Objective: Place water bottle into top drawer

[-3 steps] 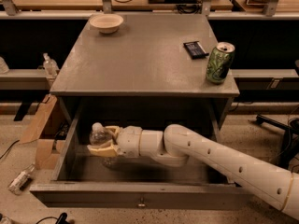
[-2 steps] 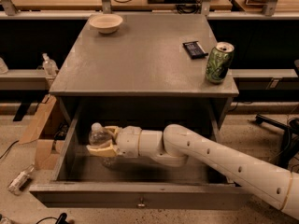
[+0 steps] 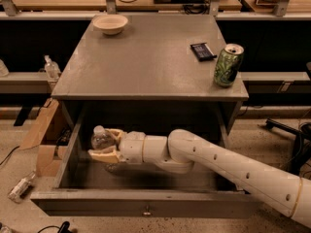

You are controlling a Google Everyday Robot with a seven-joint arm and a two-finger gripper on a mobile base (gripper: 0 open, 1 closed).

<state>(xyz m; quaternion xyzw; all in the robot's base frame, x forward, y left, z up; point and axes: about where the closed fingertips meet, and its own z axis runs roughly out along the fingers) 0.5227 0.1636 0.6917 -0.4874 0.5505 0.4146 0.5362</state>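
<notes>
Workbenches and loose cables line the back of the lab as I watch the white jointed robot arm reach from the lower right into the wide grey metal top drawer, which stands pulled out beneath a grey flat-topped cabinet. The cream two-finger gripper sits at the drawer's left rear, opening around the clear plastic water bottle with a white cap, which stands roughly upright. The water bottle's lower half is hidden behind the near finger, so I cannot tell whether its base touches the drawer floor, and its label band cannot be made out. The arm is cut off at the right edge. Against the view a second ago the gripper has opened: water bottle and top drawer lie as they did. Well behind the gripper, on the matte cabinet top, stands a shallow round beige bowl. Far to the gripper's right up there are a green drink can with a shiny lid and, near it, a small flat dark packet. In front of the gripper, a small metal pull marks the centre of the flat front panel. Left of the gripper, outside the drawer, leans a brown cardboard box; beyond it is a small clear pump bottle.
</notes>
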